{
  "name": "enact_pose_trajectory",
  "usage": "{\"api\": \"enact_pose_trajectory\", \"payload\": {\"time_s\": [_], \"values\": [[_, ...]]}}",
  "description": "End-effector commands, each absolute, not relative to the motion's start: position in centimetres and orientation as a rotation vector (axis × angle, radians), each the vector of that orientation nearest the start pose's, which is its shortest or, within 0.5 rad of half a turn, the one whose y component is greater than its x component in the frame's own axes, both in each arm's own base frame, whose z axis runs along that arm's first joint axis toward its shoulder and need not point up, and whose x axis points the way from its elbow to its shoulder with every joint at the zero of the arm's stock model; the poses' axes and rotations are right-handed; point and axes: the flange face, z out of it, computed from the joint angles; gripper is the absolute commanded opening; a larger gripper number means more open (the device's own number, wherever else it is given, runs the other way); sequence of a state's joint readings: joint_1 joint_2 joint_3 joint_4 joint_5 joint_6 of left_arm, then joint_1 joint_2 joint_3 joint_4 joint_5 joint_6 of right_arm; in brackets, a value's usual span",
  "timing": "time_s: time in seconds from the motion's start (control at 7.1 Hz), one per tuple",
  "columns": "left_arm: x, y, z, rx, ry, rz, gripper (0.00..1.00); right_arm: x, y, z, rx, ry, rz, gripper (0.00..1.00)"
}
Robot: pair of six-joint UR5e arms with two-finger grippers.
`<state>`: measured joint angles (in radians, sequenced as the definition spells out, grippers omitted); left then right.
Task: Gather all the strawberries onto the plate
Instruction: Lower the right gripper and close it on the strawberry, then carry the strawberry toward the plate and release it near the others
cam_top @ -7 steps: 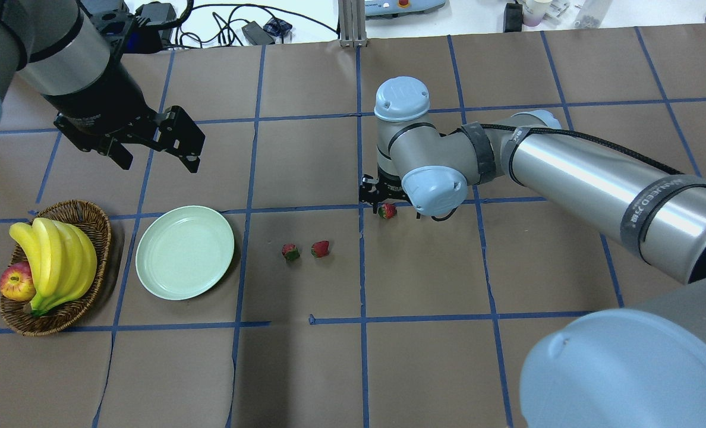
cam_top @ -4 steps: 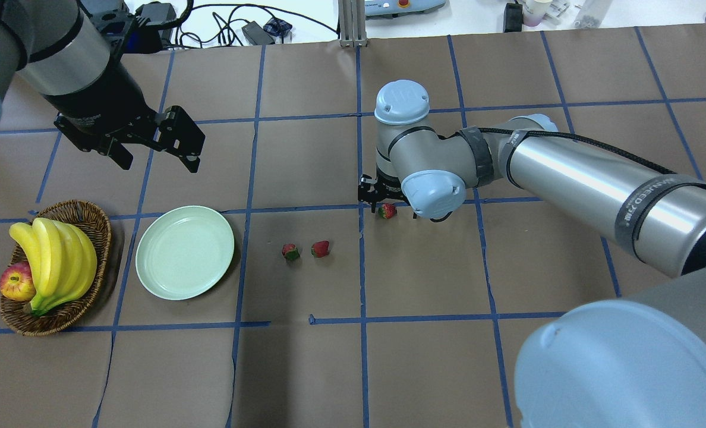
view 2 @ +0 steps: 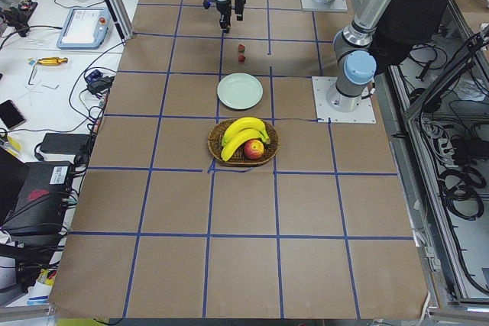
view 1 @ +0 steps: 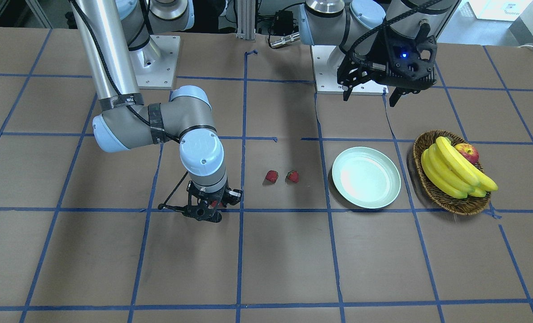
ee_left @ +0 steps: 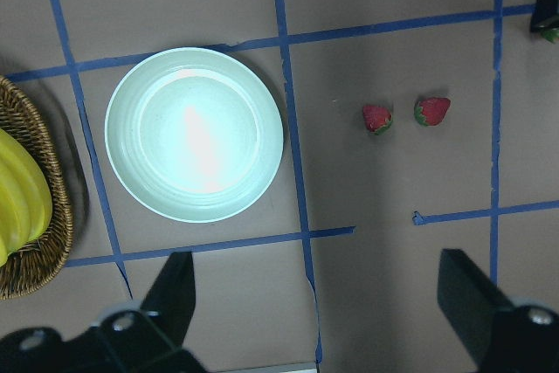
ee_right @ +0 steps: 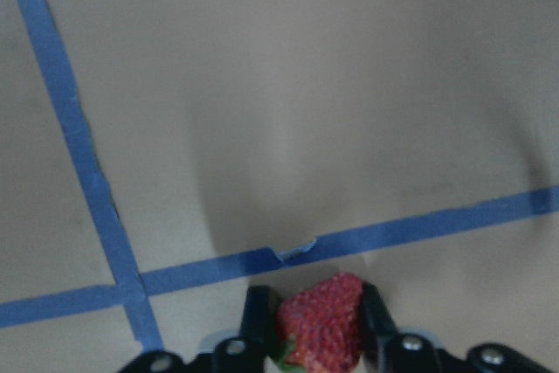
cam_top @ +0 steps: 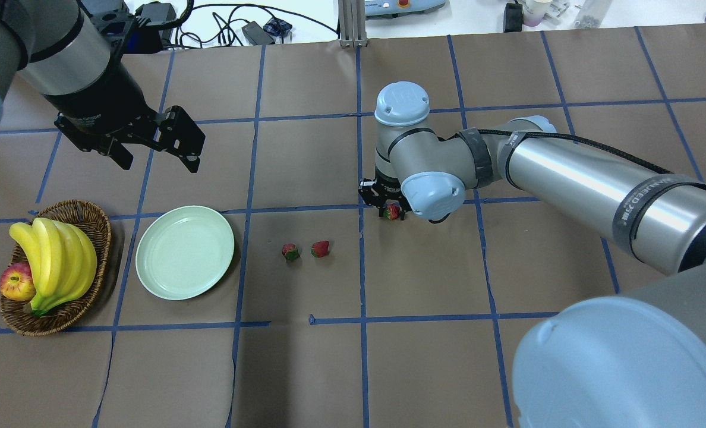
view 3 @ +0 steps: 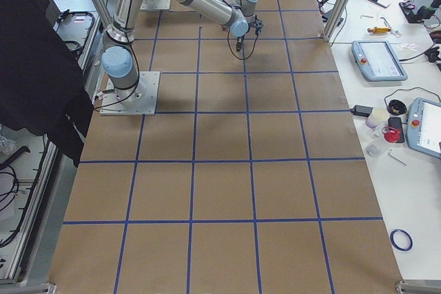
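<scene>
My right gripper (cam_top: pixel 391 212) is low on the table near the middle, shut on one strawberry (ee_right: pixel 320 324). The right wrist view shows a finger pressed against each side of that berry. Two more strawberries (cam_top: pixel 290 252) (cam_top: pixel 321 248) lie side by side on the paper, between the gripper and the plate (cam_top: pixel 185 252). The pale mint plate has nothing in it. My left gripper (cam_top: pixel 158 160) hangs open and high, behind the plate. In the left wrist view the plate (ee_left: pixel 194 133) and both loose strawberries (ee_left: pixel 377 118) (ee_left: pixel 432 111) show below its spread fingers.
A wicker basket (cam_top: pixel 89 215) with bananas (cam_top: pixel 56 255) and a red apple (cam_top: pixel 17 282) stands just left of the plate. Blue tape lines grid the brown paper. Cables and devices lie past the table's far edge.
My right gripper has shifted a little toward the strawberry and come down around it, and its fingers now clamp the berry. The left arm has not moved.
</scene>
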<state>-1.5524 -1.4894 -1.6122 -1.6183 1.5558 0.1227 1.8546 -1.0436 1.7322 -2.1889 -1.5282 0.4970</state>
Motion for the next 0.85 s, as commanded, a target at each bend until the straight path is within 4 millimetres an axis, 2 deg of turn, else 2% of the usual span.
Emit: {"api": "enact_pose_trajectory", "payload": {"time_s": [0.0, 0.28, 0.42, 0.56, 0.7], "values": [[-12.6, -45.9, 50.1, 0.164, 3.153, 0.013, 1.0, 30.4, -55.1, 18.6, 0.343, 3.096, 0.097, 0.0], [-12.7, -45.9, 50.1, 0.167, 3.155, 0.013, 1.0, 31.8, -55.7, 20.0, 0.422, 2.967, 0.084, 0.0], [-12.7, -45.9, 50.1, 0.167, 3.153, 0.013, 1.0, 34.0, -54.9, 20.6, 0.375, 2.886, 0.125, 0.0], [-12.7, -46.1, 49.9, 0.167, 3.153, 0.02, 1.0, 37.8, -52.6, 20.8, 0.299, 2.852, 0.162, 0.0], [-12.7, -45.9, 50.1, 0.167, 3.152, 0.013, 1.0, 40.8, -52.1, 21.7, 0.306, 2.829, 0.121, 0.0]]}}
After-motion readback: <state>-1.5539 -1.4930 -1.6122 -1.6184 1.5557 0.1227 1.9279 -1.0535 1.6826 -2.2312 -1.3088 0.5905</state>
